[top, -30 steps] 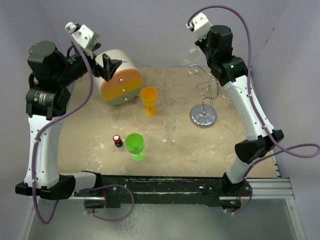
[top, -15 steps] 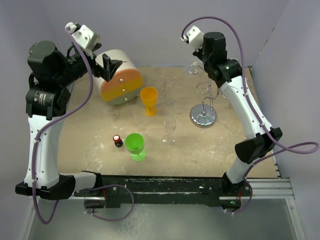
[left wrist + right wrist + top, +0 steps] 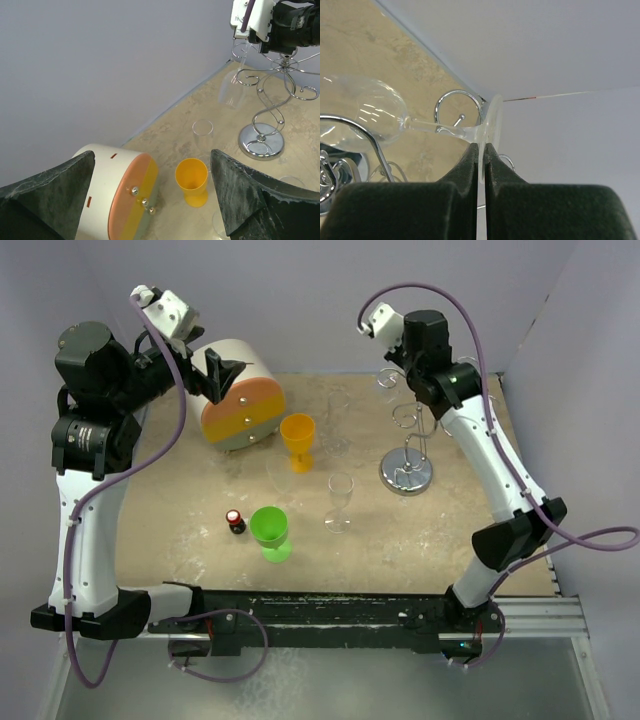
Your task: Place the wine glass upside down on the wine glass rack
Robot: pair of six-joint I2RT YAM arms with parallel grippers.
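Since 1 s ago my right arm has swung left and dipped toward the rack top.

Top view: right gripper point(image 3: 394, 354) grips the wine glass point(image 3: 388, 381), seen only faintly, at the upper loops of the wine glass rack point(image 3: 407, 474). Left gripper point(image 3: 222, 375) is raised beside a round cream-and-orange box point(image 3: 240, 400).

Left wrist cam: left fingers point(image 3: 50, 195) are spread wide, nothing btwn them. Glass hangs tilted, bowl down, foot up at my right gripper, next to the rack's curls.

Right wrist cam: both pads point(image 3: 465, 165) clamp the glass foot edge-on. Stem and bowl stretch left w/ a rack loop just behind; can't tell if they touch.
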